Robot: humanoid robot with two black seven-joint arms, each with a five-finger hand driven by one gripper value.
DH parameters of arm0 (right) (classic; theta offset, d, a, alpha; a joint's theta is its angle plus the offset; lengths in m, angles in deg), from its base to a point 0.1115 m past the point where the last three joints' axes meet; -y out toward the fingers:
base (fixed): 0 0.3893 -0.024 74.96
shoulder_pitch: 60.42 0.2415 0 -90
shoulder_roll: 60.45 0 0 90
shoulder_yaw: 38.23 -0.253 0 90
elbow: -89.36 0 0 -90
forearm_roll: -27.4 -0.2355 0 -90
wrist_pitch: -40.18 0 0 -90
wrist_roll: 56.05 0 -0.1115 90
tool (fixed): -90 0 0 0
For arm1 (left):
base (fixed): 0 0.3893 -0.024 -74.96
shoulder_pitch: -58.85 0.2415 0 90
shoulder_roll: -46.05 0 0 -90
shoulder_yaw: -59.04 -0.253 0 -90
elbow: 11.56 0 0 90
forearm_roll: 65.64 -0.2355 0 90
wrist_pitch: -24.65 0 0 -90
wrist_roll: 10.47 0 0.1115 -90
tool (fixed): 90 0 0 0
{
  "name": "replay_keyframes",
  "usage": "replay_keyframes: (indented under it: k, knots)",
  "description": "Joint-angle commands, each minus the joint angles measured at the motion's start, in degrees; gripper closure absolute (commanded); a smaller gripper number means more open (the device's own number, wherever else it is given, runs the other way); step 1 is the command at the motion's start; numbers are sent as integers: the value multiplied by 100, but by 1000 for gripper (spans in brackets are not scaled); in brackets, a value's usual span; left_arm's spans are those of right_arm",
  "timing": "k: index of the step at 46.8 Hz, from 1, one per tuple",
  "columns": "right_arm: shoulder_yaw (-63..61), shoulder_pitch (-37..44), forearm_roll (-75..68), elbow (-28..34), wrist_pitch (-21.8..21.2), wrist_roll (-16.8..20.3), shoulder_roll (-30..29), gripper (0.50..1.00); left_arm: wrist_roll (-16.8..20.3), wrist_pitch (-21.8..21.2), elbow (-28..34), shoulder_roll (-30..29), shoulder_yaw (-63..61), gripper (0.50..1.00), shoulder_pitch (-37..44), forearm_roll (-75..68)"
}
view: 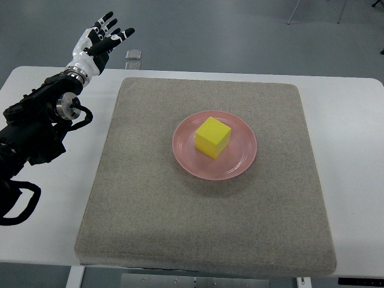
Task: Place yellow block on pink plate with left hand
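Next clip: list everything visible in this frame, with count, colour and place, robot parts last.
block: 1, yellow, sitting on the plate, near its middle
plate: 1, pink, round, on the mat, slightly right of centre
mat: 1, grey-beige, square, covering most of the table
table: 1, white, under the mat
clear object: 1, small, transparent, at the table's far edge; too small to identify
chair legs: grey, on the floor at top right
left robot hand: 1, black and white, fingers spread, empty, over the table's far left corner; black arm enters from the left edge

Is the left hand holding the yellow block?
No, the left hand is open and far from the block, which sits on the pink plate.
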Motion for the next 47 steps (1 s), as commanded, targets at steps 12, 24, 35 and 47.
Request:
replay_keyframes:
  k: [12, 24, 35, 47]
  knots:
    - [0, 0, 0, 0, 1, 3, 0, 576, -1, -1, -10, 8, 75, 514, 55, 72]
    - [0, 0, 0, 0, 1, 3, 0, 576, 17, -71, -18, 8, 172, 514, 46, 274]
    - [0, 0, 0, 0, 1, -5, 0, 576, 17, -98, -10, -1, 172, 514, 55, 362]
    - [0, 0, 0, 0, 1, -5, 0, 576, 43, -98, -10, -1, 155, 514, 11, 353]
